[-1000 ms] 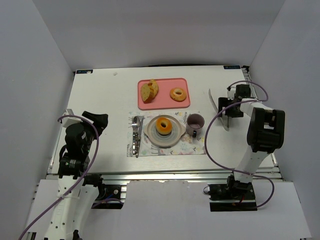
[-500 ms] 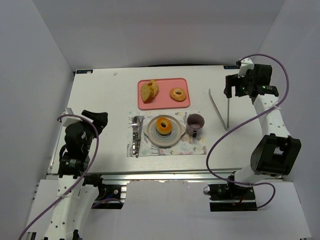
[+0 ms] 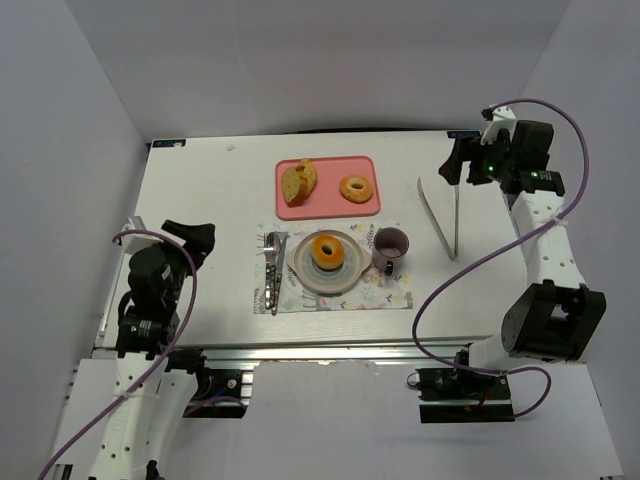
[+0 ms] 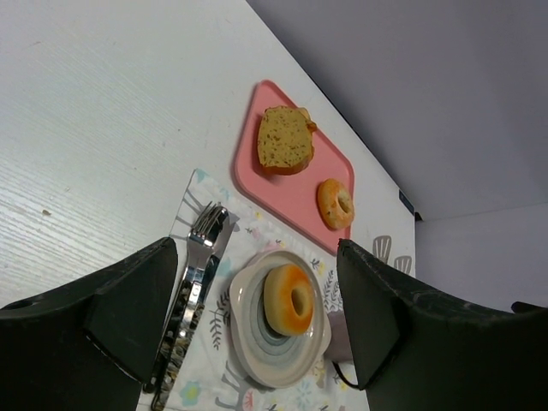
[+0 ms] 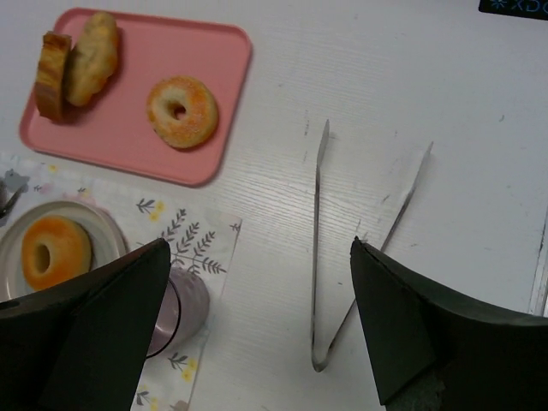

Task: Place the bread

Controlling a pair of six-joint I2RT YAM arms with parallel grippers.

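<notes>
Right claw (image 3: 457,170) of mine is hanging released, fingers spread wide and gripping nothing, at the upper right of the overhead frame. A second ago it was sitting lower, folded in over the tongs (image 5: 317,248); now my arm is stretching out and lifting clear of them, and they are lying flat on the table at right of centre. The bread (image 3: 327,250) is resting on the plate (image 3: 345,280) at centre frame, where it was lying a second ago too, so I am judging the placing done and this move a retreat. My left claw (image 3: 192,240) is idling at the lower left, also spread and empty. Counting: one bread on one plate, one paler ring (image 3: 355,188) and one loaf chunk (image 3: 298,181), possibly two pieces leaning together, on one pink tray (image 3: 325,205), one mug (image 3: 390,245), one placemat (image 3: 390,295), one fork (image 4: 201,248) and one pair of tongs.
</notes>
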